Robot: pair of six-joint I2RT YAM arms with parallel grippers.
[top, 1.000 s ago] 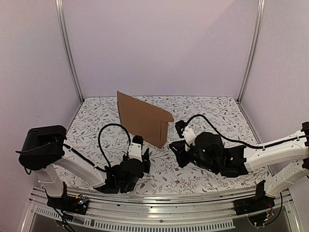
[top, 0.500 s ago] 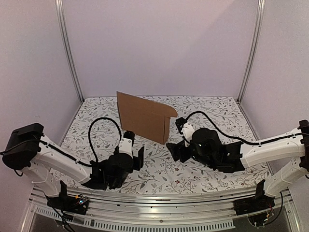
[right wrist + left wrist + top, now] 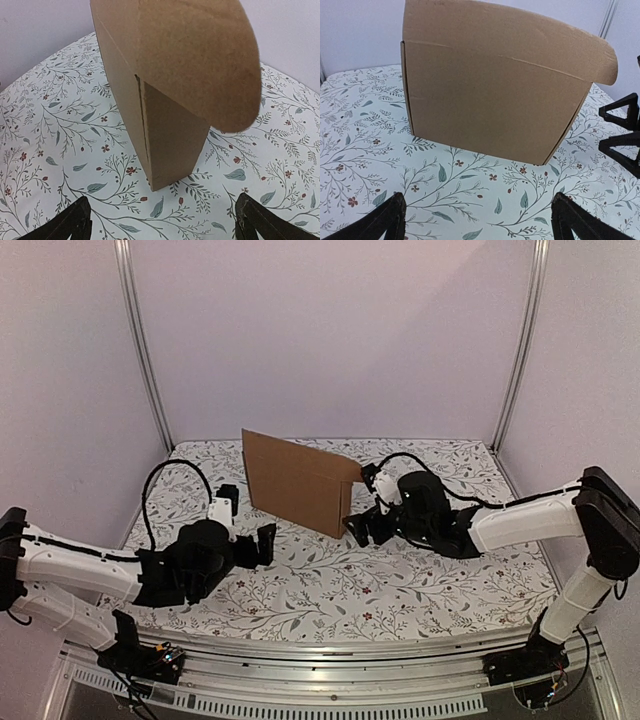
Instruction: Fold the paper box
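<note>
The paper box (image 3: 298,483) is a brown cardboard carton standing on edge on the floral table, with a rounded flap jutting from its right end. It fills the left wrist view (image 3: 495,95) and shows end-on in the right wrist view (image 3: 175,125). My left gripper (image 3: 250,520) is open, a short way in front of the box's broad face and apart from it (image 3: 477,220). My right gripper (image 3: 360,505) is open beside the box's right end, holding nothing (image 3: 162,225). Its fingers (image 3: 620,130) show at the right edge of the left wrist view.
The floral table cover (image 3: 400,585) spreads around the box. Pale walls with aluminium posts (image 3: 140,340) (image 3: 520,340) close in the back and sides. A metal rail (image 3: 330,675) runs along the near edge. Black cables (image 3: 165,475) loop above both arms.
Both grippers have opened wide. The left arm has drawn back to the left, away from the box. The right gripper has slid toward the box's right end. The box stands on its own.
</note>
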